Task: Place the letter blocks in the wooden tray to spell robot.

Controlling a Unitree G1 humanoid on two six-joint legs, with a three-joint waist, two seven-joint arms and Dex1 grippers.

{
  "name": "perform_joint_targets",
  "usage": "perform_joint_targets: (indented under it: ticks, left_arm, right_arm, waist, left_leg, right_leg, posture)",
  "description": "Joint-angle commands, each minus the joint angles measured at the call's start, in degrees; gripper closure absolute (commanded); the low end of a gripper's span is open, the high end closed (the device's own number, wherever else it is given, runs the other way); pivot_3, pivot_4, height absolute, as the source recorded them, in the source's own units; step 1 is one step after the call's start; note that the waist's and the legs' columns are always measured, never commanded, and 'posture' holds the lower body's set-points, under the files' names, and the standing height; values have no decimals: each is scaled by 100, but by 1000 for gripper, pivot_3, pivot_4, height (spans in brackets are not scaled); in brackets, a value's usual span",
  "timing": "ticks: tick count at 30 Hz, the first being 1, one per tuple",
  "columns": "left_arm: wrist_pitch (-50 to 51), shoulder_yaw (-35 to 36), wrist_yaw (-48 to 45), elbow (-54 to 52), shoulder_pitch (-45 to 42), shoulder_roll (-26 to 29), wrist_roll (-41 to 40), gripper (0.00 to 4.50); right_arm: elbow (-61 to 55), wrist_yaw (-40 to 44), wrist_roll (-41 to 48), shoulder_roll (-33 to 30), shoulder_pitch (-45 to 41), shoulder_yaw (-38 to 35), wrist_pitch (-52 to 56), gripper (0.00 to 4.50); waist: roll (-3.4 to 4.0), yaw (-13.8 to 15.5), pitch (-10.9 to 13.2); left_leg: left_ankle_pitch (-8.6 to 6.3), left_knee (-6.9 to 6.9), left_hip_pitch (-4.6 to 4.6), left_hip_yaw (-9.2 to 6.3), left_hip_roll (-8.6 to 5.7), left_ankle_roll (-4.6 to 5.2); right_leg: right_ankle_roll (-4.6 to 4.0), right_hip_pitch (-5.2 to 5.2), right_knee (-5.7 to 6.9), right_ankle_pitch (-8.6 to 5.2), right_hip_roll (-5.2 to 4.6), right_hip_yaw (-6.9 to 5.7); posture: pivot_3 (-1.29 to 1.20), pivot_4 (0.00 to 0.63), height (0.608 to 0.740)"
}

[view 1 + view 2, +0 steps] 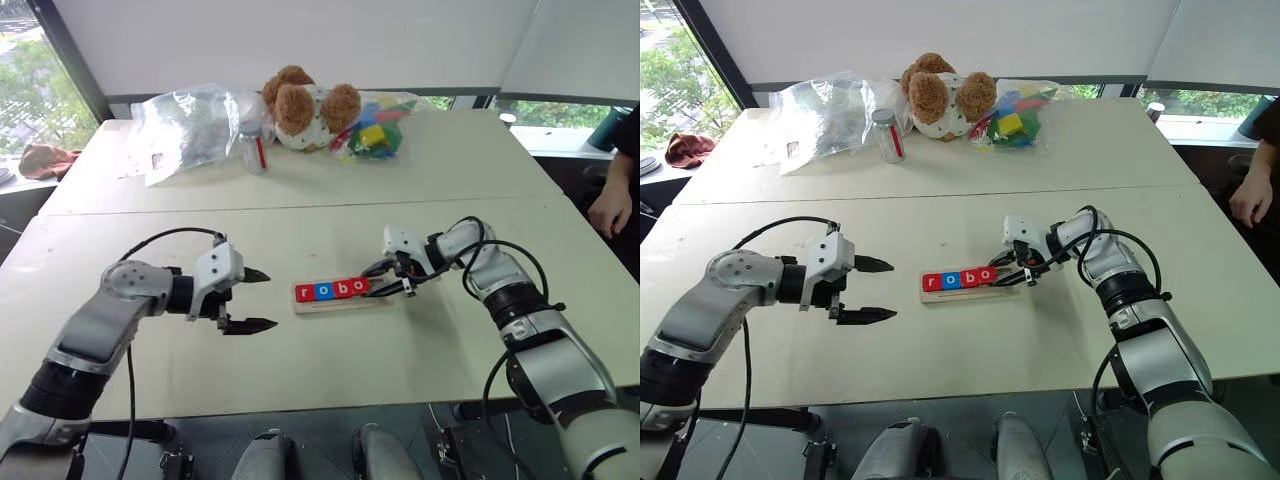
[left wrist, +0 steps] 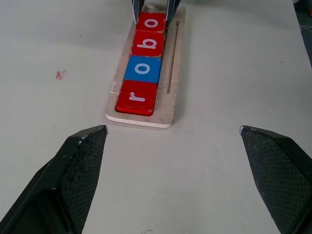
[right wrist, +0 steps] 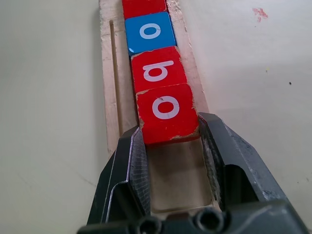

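A pale tabletop [image 1: 330, 360] holds a long wooden tray [image 2: 171, 105] at its centre, between the two robot arms. Four letter blocks lie in it in a row, touching: a red r [image 2: 137, 98], a blue o [image 2: 142, 68], a red b [image 2: 148, 43] and a red o [image 3: 167, 112]. The right gripper [image 3: 169, 139] is closed on this fourth block, one finger on each side edge, with the block resting in its slot beside the b. The last slot, at the tray's right end, is empty wood. The left gripper [image 1: 250, 299] hangs just left of the tray, fingers spread wide and holding nothing.

By this reading the word is four letters along: "robo" is spelled, and the final t is left to place once the right gripper lets go. No fifth block can be made out in these pictures.

At the far edge of the tabletop sit a crumpled clear plastic bag [image 1: 185, 125], a small jar [image 1: 253, 148], a brown teddy bear [image 1: 305, 105] and a bag of coloured toy blocks [image 1: 375, 130]. Windows with pale blinds run behind, greenery outside. A person's hand [image 1: 610, 208] rests at the far right.
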Motion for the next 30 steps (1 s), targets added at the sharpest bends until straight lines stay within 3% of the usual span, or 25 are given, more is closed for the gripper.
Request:
perform_joint_targets:
  ticks: [1, 2, 8, 17, 23, 27, 30]
  left_arm:
    - [-19, 52, 11, -96, -124, -22, -51, 0]
    - [-21, 51, 11, -90, -129, -27, -51, 0]
    - [-22, 39, 18, -71, -139, -62, -32, 0]
    - [-70, 4, 14, 74, -252, -126, 26, 0]
    - [-101, 16, -21, 101, -253, -117, 13, 0]
    - [-130, 23, -48, -29, -242, -160, -54, 0]
    - [-109, 27, -3, -163, -315, -288, -142, 0]
  right_arm:
    - [-201, -18, -8, -2, -19, -33, -66, 3416]
    - [-200, -21, -7, -2, -18, -36, -61, 3416]
    - [-420, 6, 99, -63, -5, -117, 86, 521]
    - [-703, -72, 347, -127, -197, -414, 507, 521]
    - [-469, -766, 184, -316, -249, -669, 470, 521]
    - [-810, -2183, -53, -764, 42, -1147, 1158, 521]
    - [-2013, -4117, -192, -580, 639, -2038, 2694, 521]
  waist:
    - [0, 1, 0]
    - [0, 1, 0]
    - [0, 1, 0]
    - [0, 11, 0]
    - [0, 1, 0]
    - [0, 51, 0]
    - [-1, 34, 0]
  left_leg:
    - [0, 0, 0, 0, 0, 0]
    - [0, 0, 0, 0, 0, 0]
    - [0, -1, 0, 0, 0, 0]
    - [0, 0, 0, 0, 0, 1]
    - [0, -1, 0, 0, 0, 0]
    - [0, -1, -5, -2, -3, -1]
    - [1, -1, -9, -3, -3, -4]
  right_leg:
    - [0, 0, 0, 0, 0, 0]
    - [0, 0, 0, 0, 0, 0]
    - [0, 0, 0, 0, 0, 0]
    - [0, 0, 0, 0, 0, 0]
    - [0, -2, 0, 0, -1, 0]
    - [0, -2, -2, 0, -7, 0]
    - [0, -3, -4, 0, -10, 1]
  posture:
    - [0, 150, 740]
    - [0, 150, 740]
    - [0, 150, 740]
    - [0, 150, 740]
    - [0, 150, 740]
    - [0, 150, 740]
    - [0, 150, 740]
